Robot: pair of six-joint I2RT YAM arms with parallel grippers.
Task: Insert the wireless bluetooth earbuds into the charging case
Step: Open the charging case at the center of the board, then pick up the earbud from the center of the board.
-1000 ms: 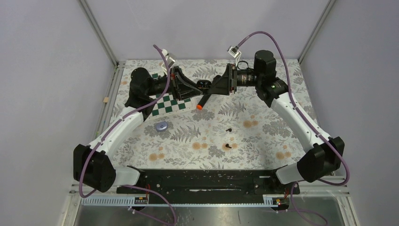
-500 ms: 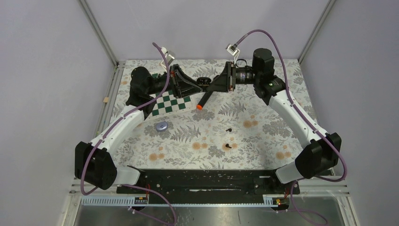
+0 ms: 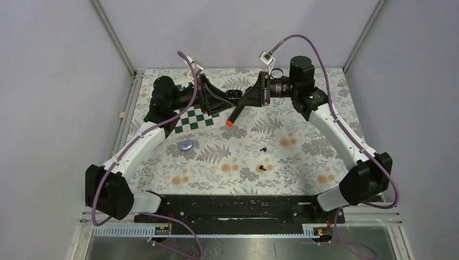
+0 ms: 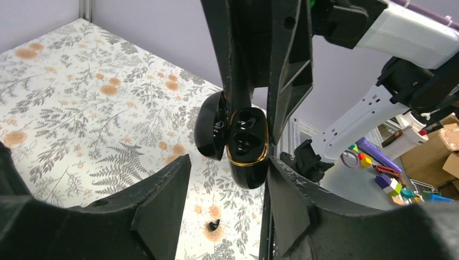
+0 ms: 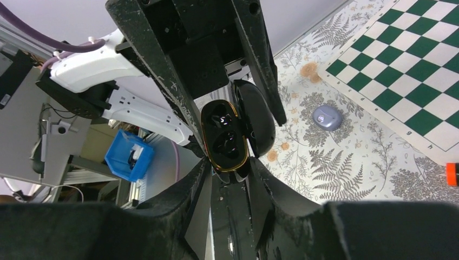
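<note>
An open black charging case [image 3: 234, 96] with a gold rim [image 4: 247, 138] hangs in the air at the back of the table between both grippers, its lid [image 4: 211, 132] swung aside and both wells empty. My right gripper [image 5: 231, 162] is shut on the case's lower body [image 5: 224, 138]. My left gripper [image 4: 228, 160] faces it with its jaws spread, the case's end close to one finger [image 4: 292, 200]. Two black earbuds [image 3: 263, 149] [image 3: 263, 168] lie on the floral table; one earbud [image 4: 215, 225] shows below the left jaws.
A black flashlight with an orange cap [image 3: 233, 115] lies under the grippers beside a green checkered mat [image 3: 197, 117]. A small closed purple case [image 3: 185, 144] [image 5: 327, 116] rests left of centre. Metal frame posts stand at the table's back corners.
The left jaws have spread apart off the case. The right jaws have narrowed onto the case. Both arms stay almost where they were.
</note>
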